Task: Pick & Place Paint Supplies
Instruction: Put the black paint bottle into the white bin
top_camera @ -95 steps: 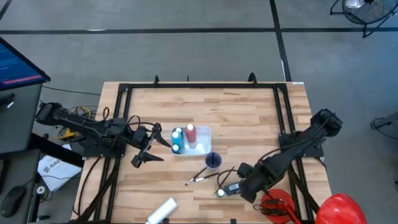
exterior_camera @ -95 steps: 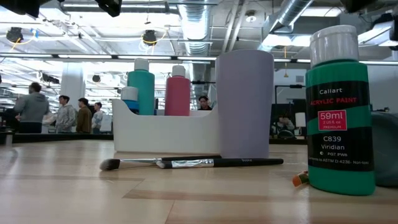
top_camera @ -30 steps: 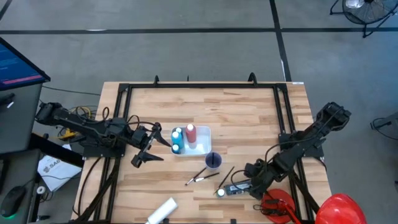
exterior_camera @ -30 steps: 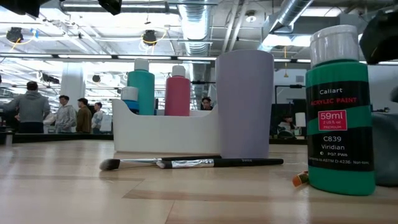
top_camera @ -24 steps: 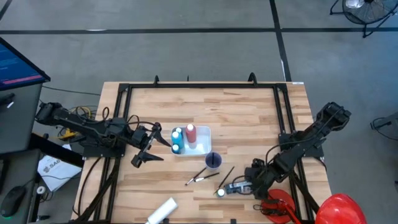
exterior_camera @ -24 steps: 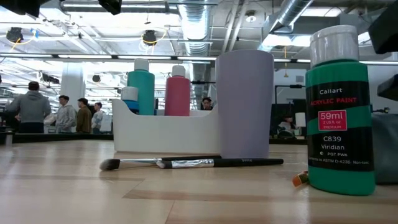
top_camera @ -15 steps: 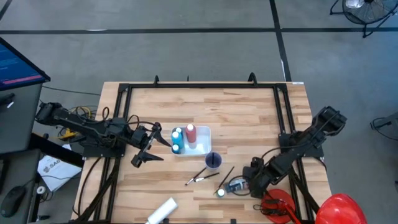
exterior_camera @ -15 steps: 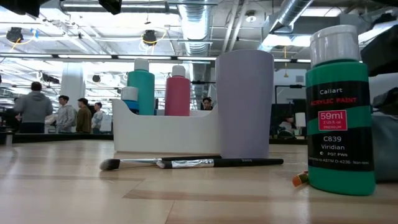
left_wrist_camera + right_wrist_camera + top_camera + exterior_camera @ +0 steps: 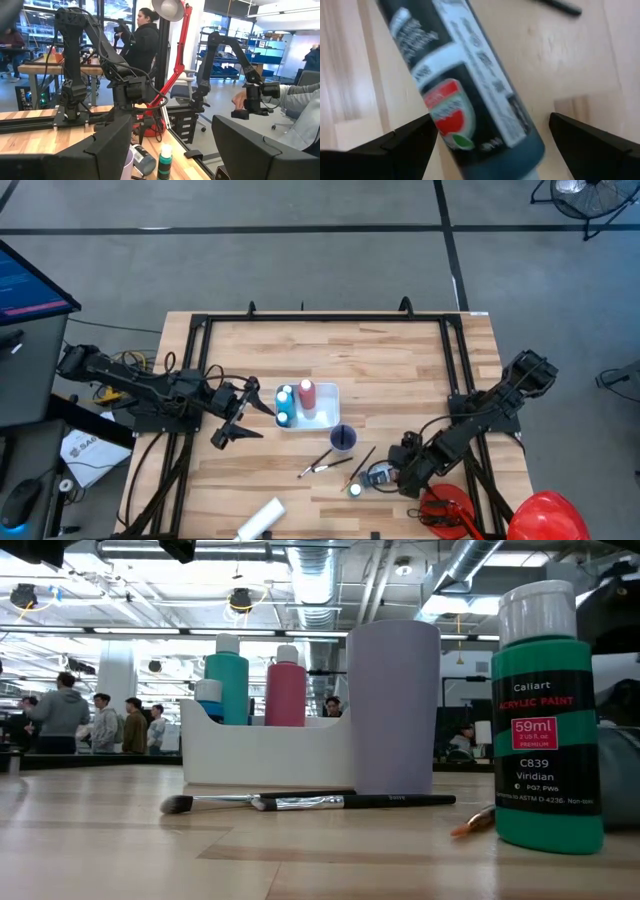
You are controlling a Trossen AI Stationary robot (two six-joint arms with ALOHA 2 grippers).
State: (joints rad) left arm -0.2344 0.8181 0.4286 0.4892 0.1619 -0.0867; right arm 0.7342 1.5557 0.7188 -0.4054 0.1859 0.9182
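A dark paint bottle with a white and red label lies on its side on the table, near the front right. My right gripper points steeply down over it, open, one finger on each side of its body. A green bottle with a white cap stands upright beside it. Two brushes lie near a purple cup. A teal bottle and a red one stand in the white tray. My left gripper waits open, left of the tray. My right gripper comes from above at a slant. Its fingers lie across the lying bottle's labelled middle, one on each side. I cannot tell whether either finger touches the bottle, which lies flat on the table.
A white tube lies at the front edge. A red tool and a red dome sit at the front right corner. A black frame edges the table. People stand in the room beyond.
My right gripper has come down over the lying dark bottle, rolling about its own axis, and stays open. An orange-tipped brush end next to the green bottle has swung out into plainer sight in the low view.
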